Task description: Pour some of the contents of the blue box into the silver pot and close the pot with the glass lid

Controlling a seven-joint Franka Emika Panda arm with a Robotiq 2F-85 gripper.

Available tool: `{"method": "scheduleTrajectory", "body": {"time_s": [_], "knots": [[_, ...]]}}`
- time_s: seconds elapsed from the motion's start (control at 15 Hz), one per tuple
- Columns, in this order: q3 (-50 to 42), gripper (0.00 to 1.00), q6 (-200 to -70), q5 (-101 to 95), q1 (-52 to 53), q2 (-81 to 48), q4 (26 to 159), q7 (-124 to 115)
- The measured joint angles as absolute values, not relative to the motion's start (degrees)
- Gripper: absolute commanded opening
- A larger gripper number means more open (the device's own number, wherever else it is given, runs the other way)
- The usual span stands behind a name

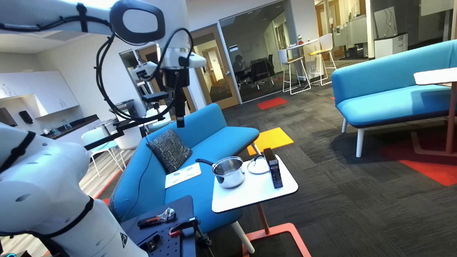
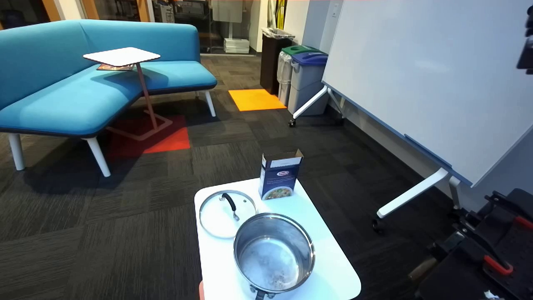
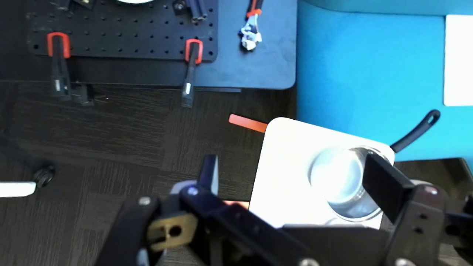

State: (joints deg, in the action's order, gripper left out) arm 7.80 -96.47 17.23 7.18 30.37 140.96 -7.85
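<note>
The gripper is held empty, jaws apart. In an exterior view, the blue box is seen at twelve o'clock from the silver pot, the glass lid at ten; by off-centre contact, the box could be toppled.

1. Dark grey carpet, with a yellow tile and a red tile set in.
2. A blue sofa with a grey patterned cushion stands beside the white counter.
3. Farther off, another blue sofa has a white side table over its seat.
4. A glass partition and a wood-framed door at the back.
5. A wheeled whiteboard, a soft gleam on it, near lidded bins.
6. White cabinets hang on a pale wall.
</note>
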Motion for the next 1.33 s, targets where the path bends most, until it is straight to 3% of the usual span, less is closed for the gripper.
{"method": "scheduleTrajectory", "body": {"time_s": [0.93,1.33], "knots": [[7.87,1.00,-125.51,37.26,6.32,-4.64,133.83,-30.10],[7.88,1.00,-125.88,37.51,6.78,-7.05,132.23,-33.04]]}}
